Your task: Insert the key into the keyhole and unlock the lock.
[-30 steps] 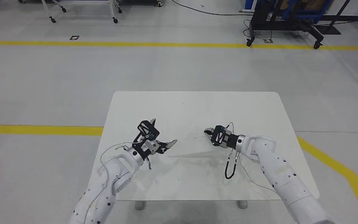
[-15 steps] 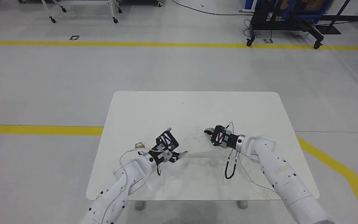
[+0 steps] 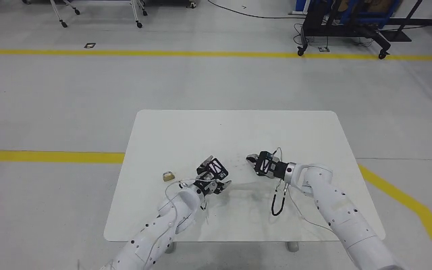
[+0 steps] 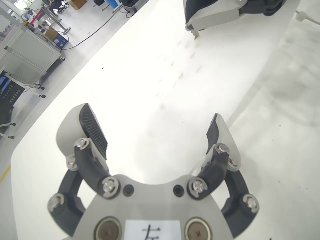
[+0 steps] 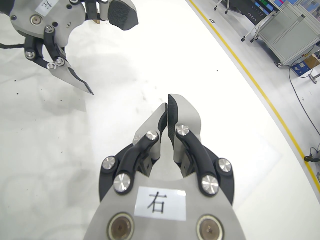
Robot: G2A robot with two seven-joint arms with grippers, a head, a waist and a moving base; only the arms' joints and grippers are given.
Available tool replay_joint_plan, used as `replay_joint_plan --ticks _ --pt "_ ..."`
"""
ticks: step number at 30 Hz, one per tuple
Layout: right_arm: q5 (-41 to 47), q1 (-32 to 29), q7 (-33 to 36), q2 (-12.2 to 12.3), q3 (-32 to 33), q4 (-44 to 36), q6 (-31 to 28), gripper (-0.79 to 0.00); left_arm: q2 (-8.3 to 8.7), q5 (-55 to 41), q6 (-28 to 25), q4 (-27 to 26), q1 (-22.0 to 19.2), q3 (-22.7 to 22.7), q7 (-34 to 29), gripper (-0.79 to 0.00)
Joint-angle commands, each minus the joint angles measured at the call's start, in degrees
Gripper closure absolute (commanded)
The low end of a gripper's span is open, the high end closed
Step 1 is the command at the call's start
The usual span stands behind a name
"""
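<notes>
White table [image 3: 304, 135], workshop floor around. The lock [image 3: 167, 176] lies loose beside the left claw [image 4: 151, 114], which gapes empty, we judge to steady it. The right claw [image 5: 167, 101] is clenched on the key [image 4: 195, 34], tip protruding for insertion.

A tabletop [image 3: 297, 135] gap separates left hand [image 3: 219, 174] from right hand [image 3: 249, 159]'s key [image 4: 195, 34] (lock [image 3: 167, 176] lies aside).
</notes>
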Motion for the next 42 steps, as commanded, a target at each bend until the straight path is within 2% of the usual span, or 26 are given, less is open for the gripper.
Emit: replay_joint_plan --ticks 1,20,25,32,37,40,42 --pt "0.00 0.00 0.00 0.00 0.00 0.00 0.00 0.000 -0.36 -0.11 0.08 1.00 -0.44 0.76 -0.43 -0.785" --pt "0.00 0.00 0.00 0.00 0.00 0.00 0.00 0.000 -1.58 -3.05 -2.18 3.56 -0.99 1.00 -1.34 -0.785" --pt "0.00 0.00 0.00 0.00 0.00 0.00 0.00 0.000 -1.51 -9.07 -3.54 1.27 -0.58 -1.91 0.62 -0.785" --pt "0.00 0.00 0.00 0.00 0.00 0.00 0.00 0.000 0.03 -17.17 -11.40 -4.88 1.70 -9.04 -1.61 -0.785" --pt "0.00 0.00 0.00 0.00 0.00 0.00 0.00 0.000 0.76 -20.67 -15.34 -6.29 2.04 -12.51 -2.85 -0.785" --pt "0.00 0.00 0.00 0.00 0.00 0.00 0.00 0.000 0.70 -20.22 -12.99 -5.54 1.33 -13.10 -2.53 -0.785" --pt "0.00 0.00 0.00 0.00 0.00 0.00 0.00 0.000 0.29 -18.12 -8.92 -4.35 0.78 -11.81 -2.04 -0.785"
